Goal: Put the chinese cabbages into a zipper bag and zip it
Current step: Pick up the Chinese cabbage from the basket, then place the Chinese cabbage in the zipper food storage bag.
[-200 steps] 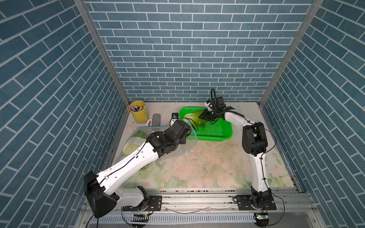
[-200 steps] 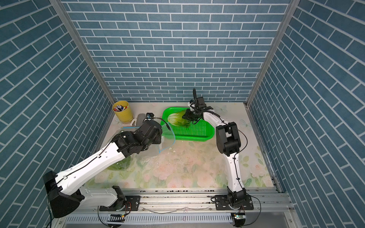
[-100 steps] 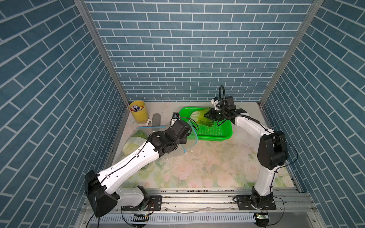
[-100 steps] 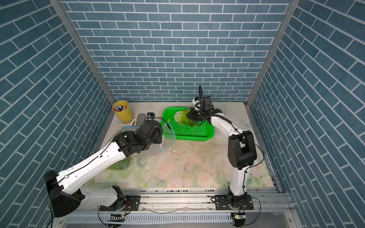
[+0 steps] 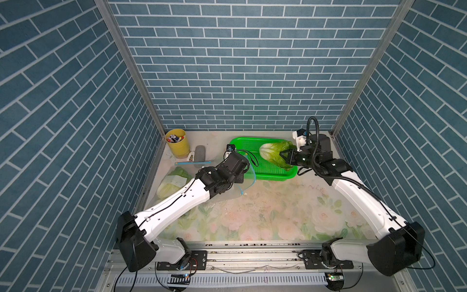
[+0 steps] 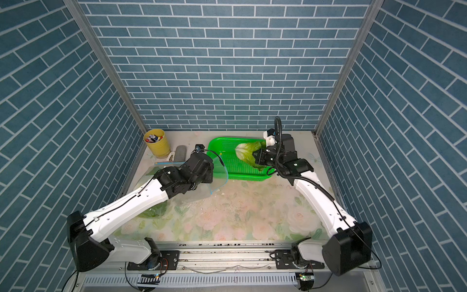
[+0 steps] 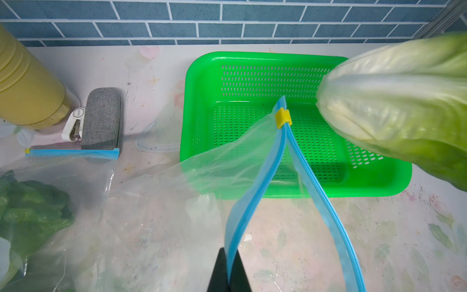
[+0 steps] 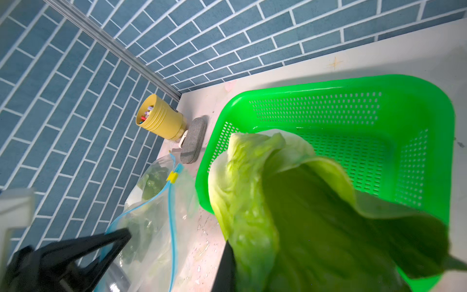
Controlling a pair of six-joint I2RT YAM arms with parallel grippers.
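Observation:
A chinese cabbage (image 5: pixel 273 152) (image 6: pixel 245 151) hangs just above the green basket (image 5: pixel 242 144), white stem end toward the left arm. My right gripper (image 5: pixel 285 157) (image 6: pixel 258 157) is shut on its leafy top; in the right wrist view the leaves (image 8: pixel 316 215) hide all but one finger (image 8: pixel 226 263). My left gripper (image 7: pixel 228 274) is shut on the blue rim of the clear zipper bag (image 7: pixel 214 161). The bag's mouth gapes open, and its yellow slider (image 7: pixel 283 117) sits at the far end. In the left wrist view the cabbage (image 7: pixel 391 113) is close beside that mouth.
A second bag (image 5: pixel 174 182), zipped along its blue strip (image 7: pixel 73 152), lies by the left wall with green leaves inside. A yellow cup of pens (image 5: pixel 177 142), a grey case (image 5: pixel 200 153) and a small white stapler (image 5: pixel 192 157) stand at the back left.
My right gripper has lifted the cabbage off the basket floor and carried it to the right, with the arm's elbow swinging out. The left arm and bag have shifted slightly to the right.

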